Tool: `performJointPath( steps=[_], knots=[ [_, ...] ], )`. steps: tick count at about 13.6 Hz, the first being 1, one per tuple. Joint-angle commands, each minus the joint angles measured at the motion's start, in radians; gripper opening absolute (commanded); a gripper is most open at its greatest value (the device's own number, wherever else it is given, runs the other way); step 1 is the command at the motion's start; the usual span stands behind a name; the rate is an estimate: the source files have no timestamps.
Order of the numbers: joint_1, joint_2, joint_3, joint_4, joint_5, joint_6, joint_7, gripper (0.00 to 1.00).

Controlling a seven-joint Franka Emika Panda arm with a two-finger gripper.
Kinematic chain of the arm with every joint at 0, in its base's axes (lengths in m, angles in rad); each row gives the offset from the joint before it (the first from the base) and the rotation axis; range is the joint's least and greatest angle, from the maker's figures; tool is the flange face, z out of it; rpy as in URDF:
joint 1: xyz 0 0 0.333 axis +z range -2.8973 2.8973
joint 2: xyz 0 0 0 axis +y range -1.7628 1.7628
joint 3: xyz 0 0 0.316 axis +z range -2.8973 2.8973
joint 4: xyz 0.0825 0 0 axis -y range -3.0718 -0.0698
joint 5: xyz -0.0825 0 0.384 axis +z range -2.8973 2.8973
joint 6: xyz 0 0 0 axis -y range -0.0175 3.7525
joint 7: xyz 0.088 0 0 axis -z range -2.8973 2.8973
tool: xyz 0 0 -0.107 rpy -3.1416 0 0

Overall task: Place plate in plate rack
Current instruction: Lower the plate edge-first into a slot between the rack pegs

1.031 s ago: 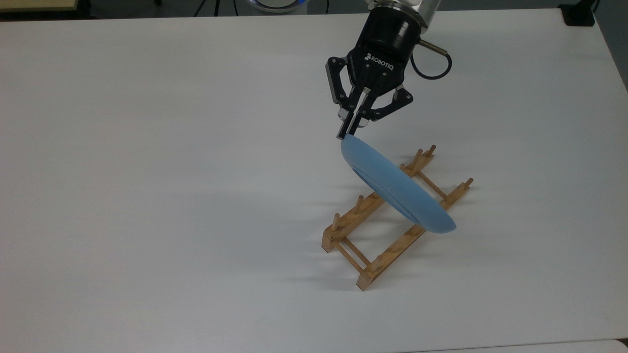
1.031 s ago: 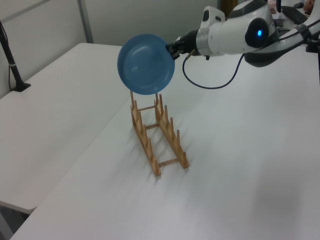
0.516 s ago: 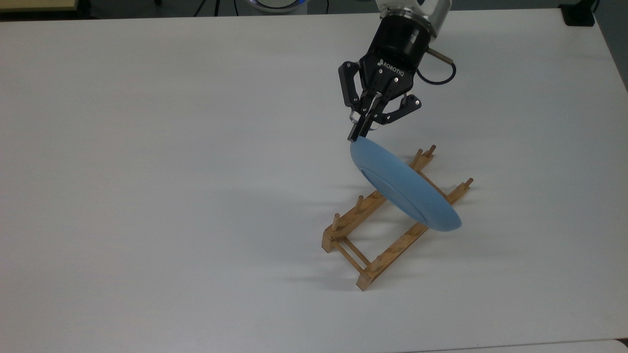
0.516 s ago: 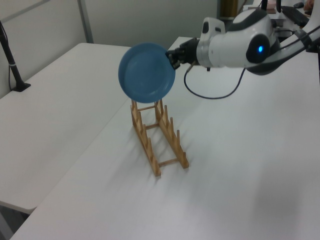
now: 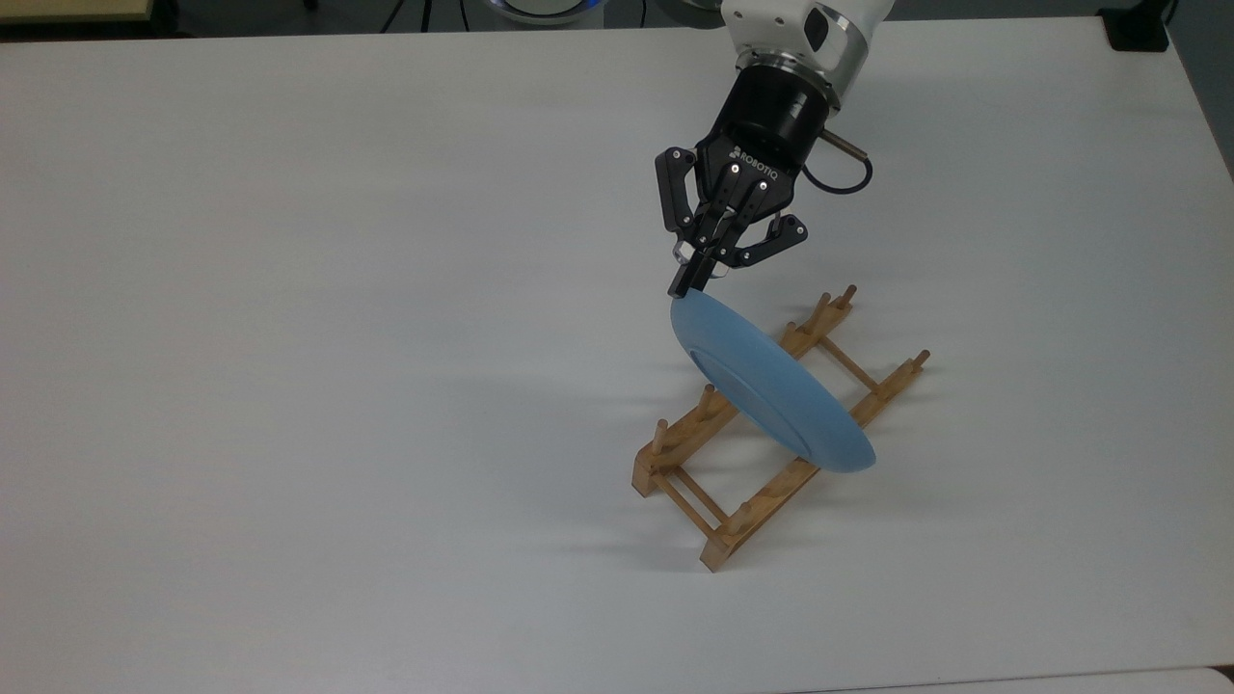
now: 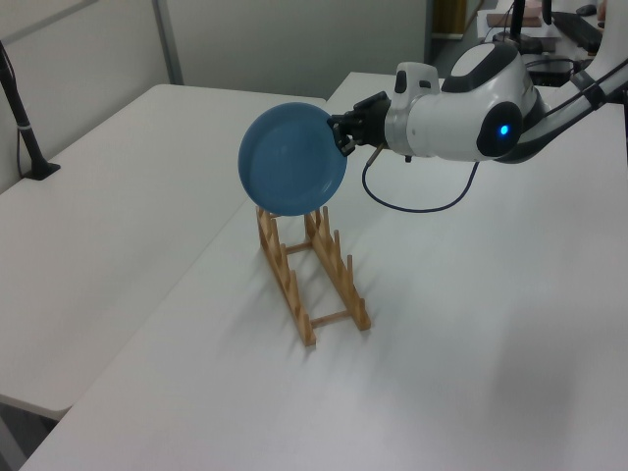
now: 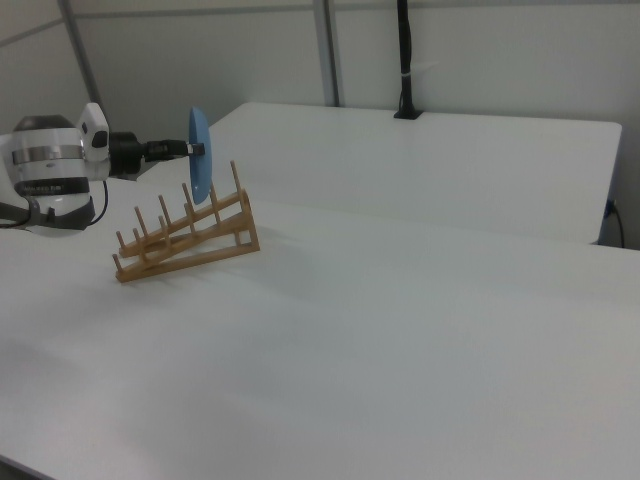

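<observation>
My gripper (image 5: pixel 682 286) is shut on the rim of the light-blue plate (image 5: pixel 771 395), which stands on edge over the light-wood plate rack (image 5: pixel 675 448). In the left view the plate (image 6: pixel 292 172) faces the camera, with the gripper (image 6: pixel 340 137) pinching its right rim. Its lower edge overlaps the far pegs of the rack (image 6: pixel 329 270). In the right view the plate (image 7: pixel 198 155) is edge-on and upright, with its lower edge down among the pegs at the rack's (image 7: pixel 190 245) higher end. Whether plate and rack touch I cannot tell.
The rack sits on a wide white table (image 5: pixel 289 386). A second white table (image 6: pixel 108 226) adjoins it across a seam, with a black post (image 6: pixel 25 118) standing on it. A black base (image 5: pixel 1138 29) sits at the top view's upper right corner.
The gripper and plate have come down toward the rack. In the top view the plate has shifted slightly left and lower. The grip on the rim is unchanged.
</observation>
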Motion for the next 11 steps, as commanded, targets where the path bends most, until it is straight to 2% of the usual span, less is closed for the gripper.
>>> performJointPath(
  steps=[1,9,10,11],
  knots=[
    [0.016,0.004,-0.008,-0.009,-0.032,-0.025,0.028,0.00],
    [0.055,0.069,-0.008,0.005,-0.034,-0.065,0.030,0.00],
    [0.056,0.073,-0.008,0.007,-0.034,-0.065,0.030,0.07],
    [0.056,0.076,-0.008,0.007,-0.034,-0.065,0.030,0.18]
  ],
)
